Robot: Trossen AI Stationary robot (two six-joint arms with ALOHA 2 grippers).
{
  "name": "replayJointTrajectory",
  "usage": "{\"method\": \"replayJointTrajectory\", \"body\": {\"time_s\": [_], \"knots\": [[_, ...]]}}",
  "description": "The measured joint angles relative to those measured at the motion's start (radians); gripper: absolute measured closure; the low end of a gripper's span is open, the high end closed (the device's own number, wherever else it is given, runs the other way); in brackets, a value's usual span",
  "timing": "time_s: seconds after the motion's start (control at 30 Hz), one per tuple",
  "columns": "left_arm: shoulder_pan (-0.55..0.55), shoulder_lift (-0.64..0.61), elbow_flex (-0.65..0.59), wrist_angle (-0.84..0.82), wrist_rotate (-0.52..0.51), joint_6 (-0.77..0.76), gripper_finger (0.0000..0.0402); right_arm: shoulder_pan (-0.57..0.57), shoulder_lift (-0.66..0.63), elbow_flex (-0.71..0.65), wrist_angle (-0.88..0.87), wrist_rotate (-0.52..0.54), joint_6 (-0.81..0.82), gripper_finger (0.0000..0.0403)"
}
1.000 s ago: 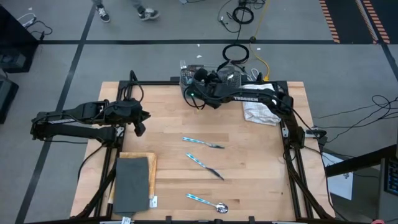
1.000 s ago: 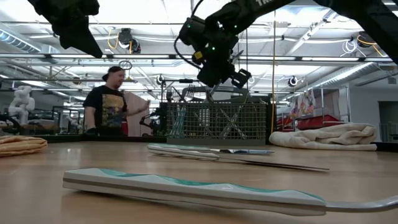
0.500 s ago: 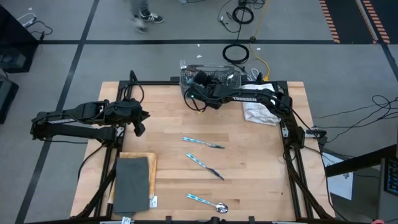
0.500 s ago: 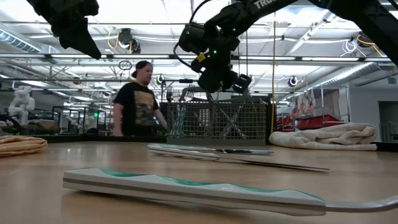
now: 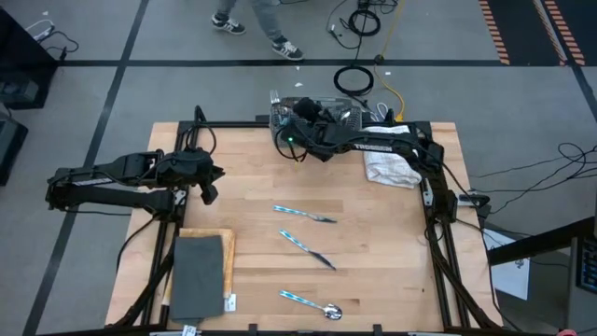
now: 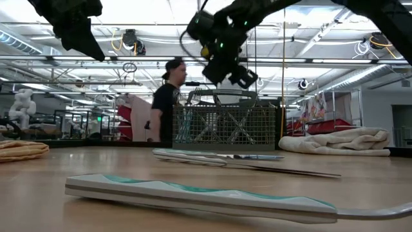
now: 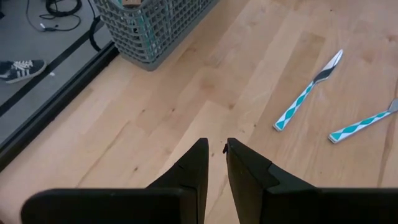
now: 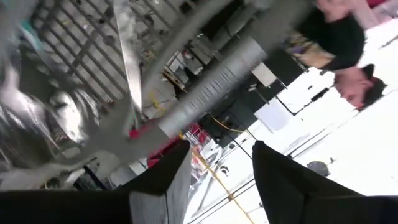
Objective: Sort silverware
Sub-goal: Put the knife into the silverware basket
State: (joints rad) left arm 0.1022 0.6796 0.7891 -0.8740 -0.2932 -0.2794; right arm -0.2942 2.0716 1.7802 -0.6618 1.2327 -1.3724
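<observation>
Three pieces of silverware with blue-and-white handles lie flat on the wooden table: a fork [image 5: 304, 214], a knife [image 5: 308, 248] and a spoon [image 5: 312, 304]. The spoon's handle [image 6: 199, 196] fills the low view's foreground. The grey mesh caddy [image 5: 322, 114] stands at the far edge and holds more silverware. My right gripper [image 5: 311, 111] hangs above the caddy [image 6: 222, 125], open and empty [image 8: 221, 162]. My left gripper [image 5: 211, 189] is slightly open and empty at the table's left, above bare wood [image 7: 214, 146]; its view shows the fork [image 7: 308, 93] and the caddy [image 7: 149, 25].
A crumpled white cloth [image 5: 392, 166] lies at the far right. A dark grey pad on a wooden board [image 5: 199, 275] lies at the near left. A tan cloth [image 6: 22, 149] shows at the low view's left. A person [image 6: 168, 96] walks past beyond the far edge.
My right gripper has risen a little above the caddy, staying over it. The person behind the table has walked from left toward the right. The silverware on the table has stayed where it was.
</observation>
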Motion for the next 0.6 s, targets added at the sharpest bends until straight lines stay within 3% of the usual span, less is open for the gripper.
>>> {"method": "replayJointTrajectory", "body": {"time_s": [0.23,0.4,0.5,0.6], "knots": [[0.0,0.0,0.0,0.001,-0.002,-0.001,0.0338,0.016,-0.125,0.0,-0.005,0.057,0.124,0.0245],[0.0,0.0,0.0,0.01,-0.002,-0.002,0.0338,0.073,-0.274,0.002,-0.038,0.105,0.429,0.0245],[0.0,0.0,0.0,0.041,-0.001,-0.002,0.0338,0.162,-0.35,0.001,-0.143,0.015,0.718,0.0245],[0.0,0.0,0.0,0.072,0.0,-0.003,0.0338,0.254,-0.416,0.001,-0.275,-0.208,1.075,0.0245]]}}
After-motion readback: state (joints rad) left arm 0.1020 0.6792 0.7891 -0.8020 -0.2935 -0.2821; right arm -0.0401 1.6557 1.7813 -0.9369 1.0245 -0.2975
